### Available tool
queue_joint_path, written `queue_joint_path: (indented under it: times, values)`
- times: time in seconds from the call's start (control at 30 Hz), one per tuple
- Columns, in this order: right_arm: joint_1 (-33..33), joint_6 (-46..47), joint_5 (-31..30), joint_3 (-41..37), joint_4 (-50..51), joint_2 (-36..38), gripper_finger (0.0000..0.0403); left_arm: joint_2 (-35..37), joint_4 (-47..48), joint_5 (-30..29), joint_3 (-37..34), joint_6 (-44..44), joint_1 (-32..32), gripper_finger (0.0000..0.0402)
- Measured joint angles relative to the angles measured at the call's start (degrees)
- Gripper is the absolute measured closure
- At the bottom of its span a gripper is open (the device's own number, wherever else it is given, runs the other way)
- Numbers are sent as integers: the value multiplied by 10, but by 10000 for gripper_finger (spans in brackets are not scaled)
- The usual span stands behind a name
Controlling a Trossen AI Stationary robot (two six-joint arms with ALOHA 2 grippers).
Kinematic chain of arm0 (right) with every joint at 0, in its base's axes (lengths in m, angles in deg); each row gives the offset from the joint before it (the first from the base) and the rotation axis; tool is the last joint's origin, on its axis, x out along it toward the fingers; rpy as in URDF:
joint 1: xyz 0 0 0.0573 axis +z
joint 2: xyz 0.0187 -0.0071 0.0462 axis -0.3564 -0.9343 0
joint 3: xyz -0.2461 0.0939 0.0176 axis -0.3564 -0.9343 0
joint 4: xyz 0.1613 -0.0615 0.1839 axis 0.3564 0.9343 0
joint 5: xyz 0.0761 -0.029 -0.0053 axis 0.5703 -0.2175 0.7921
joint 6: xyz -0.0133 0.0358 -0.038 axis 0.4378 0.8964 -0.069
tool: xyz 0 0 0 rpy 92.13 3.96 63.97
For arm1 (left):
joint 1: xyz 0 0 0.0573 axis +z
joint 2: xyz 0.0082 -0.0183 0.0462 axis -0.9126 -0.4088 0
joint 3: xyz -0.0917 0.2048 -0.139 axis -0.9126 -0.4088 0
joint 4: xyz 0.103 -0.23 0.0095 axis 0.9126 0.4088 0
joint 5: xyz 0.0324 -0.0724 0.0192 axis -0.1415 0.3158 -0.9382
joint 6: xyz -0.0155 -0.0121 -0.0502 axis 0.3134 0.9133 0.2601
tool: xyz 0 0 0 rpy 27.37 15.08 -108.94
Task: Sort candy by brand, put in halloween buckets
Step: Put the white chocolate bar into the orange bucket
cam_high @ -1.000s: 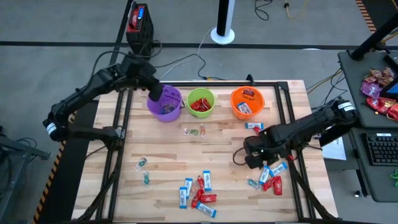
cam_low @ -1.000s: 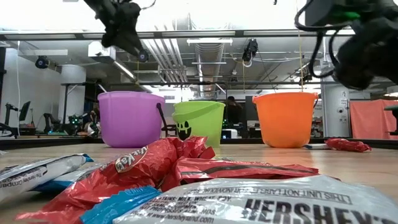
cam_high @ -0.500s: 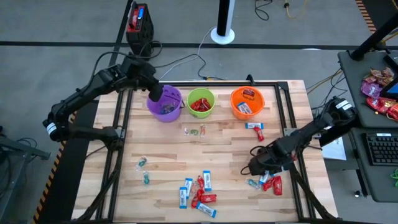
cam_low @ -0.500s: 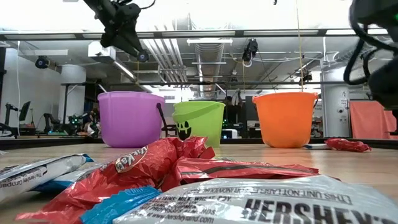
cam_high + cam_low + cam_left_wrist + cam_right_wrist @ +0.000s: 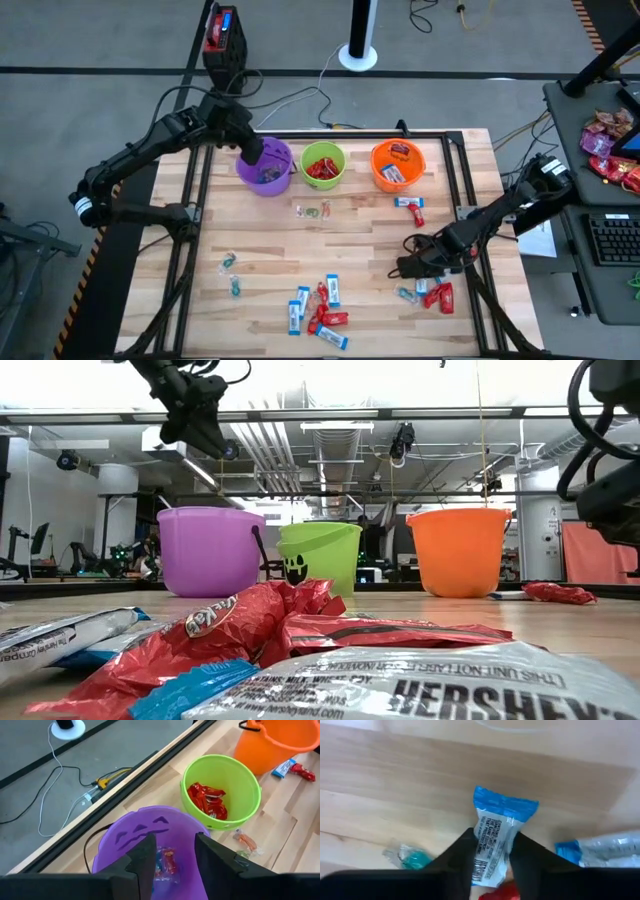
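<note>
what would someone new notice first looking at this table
Three bright buckets line the table's far edge: purple bucket, green bucket and orange bucket. The left gripper hovers over the purple one with its fingers apart and nothing between them. Near the table's right side, the right gripper closes around a blue-and-white candy bar, with more candy scattered along the near edge.

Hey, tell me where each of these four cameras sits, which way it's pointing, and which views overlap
High view: overhead, straight down on the table; both arms show.
Low view: at tabletop height, looking across candy at the purple bucket, green bucket and orange bucket; arms enter from above.
Left wrist view: over the purple bucket, past the left gripper.
Right wrist view: down at a blue-and-white bar between the right gripper fingers.
Shared: high, low and left wrist views all show the three buckets.
</note>
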Motion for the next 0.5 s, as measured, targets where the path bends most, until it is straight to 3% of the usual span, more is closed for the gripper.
queue_joint_path:
  times: [0.13, 0.23, 0.33, 0.5]
  values:
    - [-1, -21, -34, 6, -4, 0, 358, 0, -9, 0, 0, 0, 0, 290]
    - [-12, -29, -56, 16, 2, 8, 362, 0, -8, 1, 0, 0, 0, 292]
    - [-39, -52, -118, 44, 2, 30, 363, 0, 3, 4, 0, 1, -6, 293]
    - [-133, -224, -250, 132, 1, 69, 363, 1, 9, 33, 0, 15, -40, 293]
